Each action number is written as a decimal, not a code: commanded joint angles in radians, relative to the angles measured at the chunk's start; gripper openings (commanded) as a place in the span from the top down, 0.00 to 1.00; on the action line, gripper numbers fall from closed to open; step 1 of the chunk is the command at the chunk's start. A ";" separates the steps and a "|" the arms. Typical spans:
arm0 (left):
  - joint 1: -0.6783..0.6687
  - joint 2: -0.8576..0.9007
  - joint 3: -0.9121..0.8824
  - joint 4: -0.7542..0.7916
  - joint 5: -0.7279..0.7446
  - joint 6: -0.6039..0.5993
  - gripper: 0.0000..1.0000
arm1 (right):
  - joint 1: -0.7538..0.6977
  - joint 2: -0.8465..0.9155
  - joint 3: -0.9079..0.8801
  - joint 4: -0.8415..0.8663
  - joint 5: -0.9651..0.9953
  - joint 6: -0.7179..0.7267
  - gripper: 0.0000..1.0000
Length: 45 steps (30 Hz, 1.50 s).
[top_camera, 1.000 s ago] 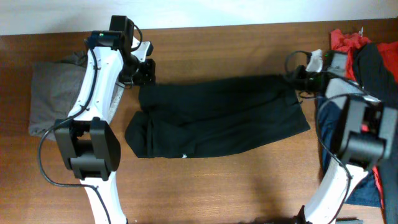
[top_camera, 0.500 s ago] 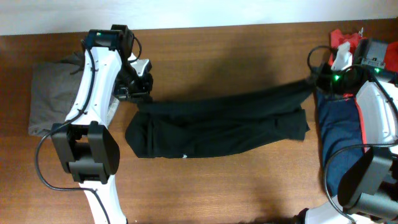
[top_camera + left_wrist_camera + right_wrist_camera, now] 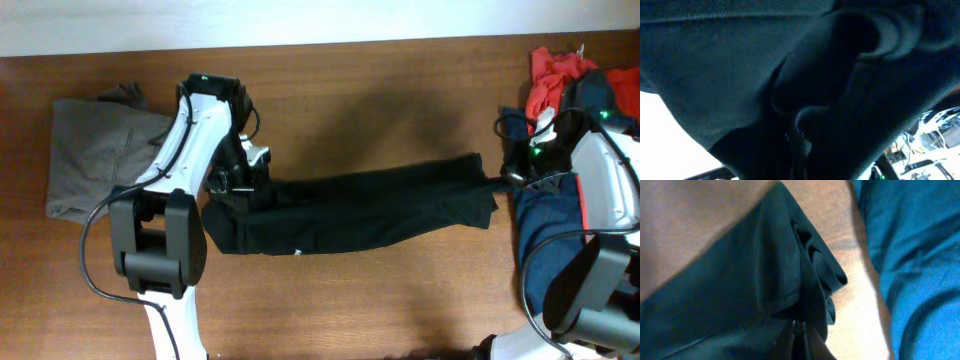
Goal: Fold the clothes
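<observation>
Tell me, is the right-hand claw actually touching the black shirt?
Touching. The right wrist view shows the black shirt bunched and pinched in the jaws of the right gripper.

A brown, wood-grained worktop spans the overhead view. Its surface shows beyond the left pincer and the right pincer, and on the near side of both. Past its far edge runs a flat white band, well apart from either pincer. From the left wrist, a bright white patch sits low on one side of the pincer. On the other side is a blurred clutter of pale shapes and dark cables — too soft to name.
</observation>
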 commanded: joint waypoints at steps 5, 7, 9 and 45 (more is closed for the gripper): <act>0.006 -0.048 -0.040 -0.006 -0.053 0.023 0.99 | -0.001 0.008 -0.052 0.037 0.045 0.003 0.47; 0.008 -0.065 -0.040 -0.006 -0.064 0.023 0.98 | -0.003 0.008 -0.052 0.045 0.045 0.003 0.41; 0.015 -0.096 -0.040 -0.006 -0.080 0.023 0.89 | -0.004 0.009 -0.053 0.056 0.045 0.002 0.38; 0.102 -0.200 -0.040 0.103 -0.079 0.031 0.64 | 0.062 0.210 -0.020 0.054 -0.236 -0.326 0.96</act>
